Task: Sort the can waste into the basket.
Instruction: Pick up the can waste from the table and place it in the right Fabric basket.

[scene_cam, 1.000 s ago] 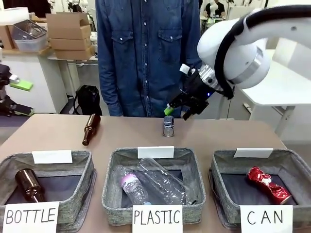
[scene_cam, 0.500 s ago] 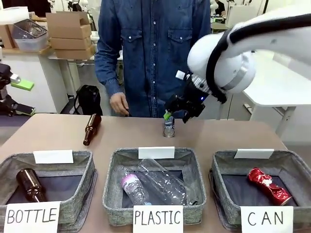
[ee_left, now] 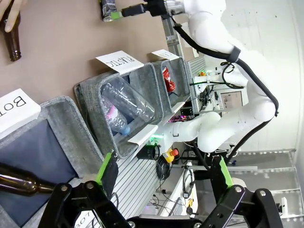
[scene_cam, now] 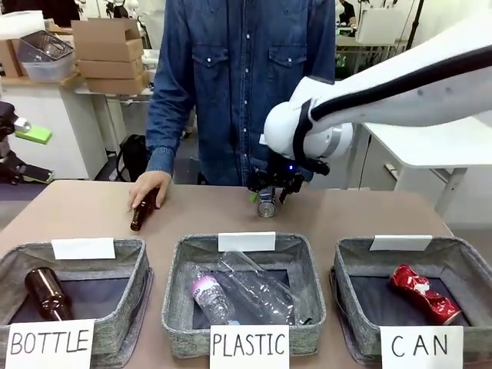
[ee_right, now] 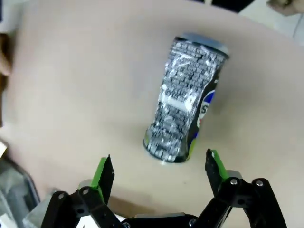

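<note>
Right wrist view: green-padded fingers (ee_right: 105, 173) of the right gripper (ee_right: 159, 173) spread apart, straddling the dented silver-and-black metal can (ee_right: 185, 102) with no contact; can lies on the brown worktop (ee_right: 85, 80). Front view: right gripper (scene_cam: 269, 190) points down over that can (scene_cam: 266, 204) at the far side, white arm reaching across from the right. Shiny red crushed can (scene_cam: 424, 292) lies inside the grey felt basket labelled "CAN" (scene_cam: 361, 265). Person's hand (scene_cam: 147, 187) rests on a brown glass bottle (scene_cam: 141, 211). Left gripper (ee_left: 164, 175) fingers apart off to the left of the worktop.
</note>
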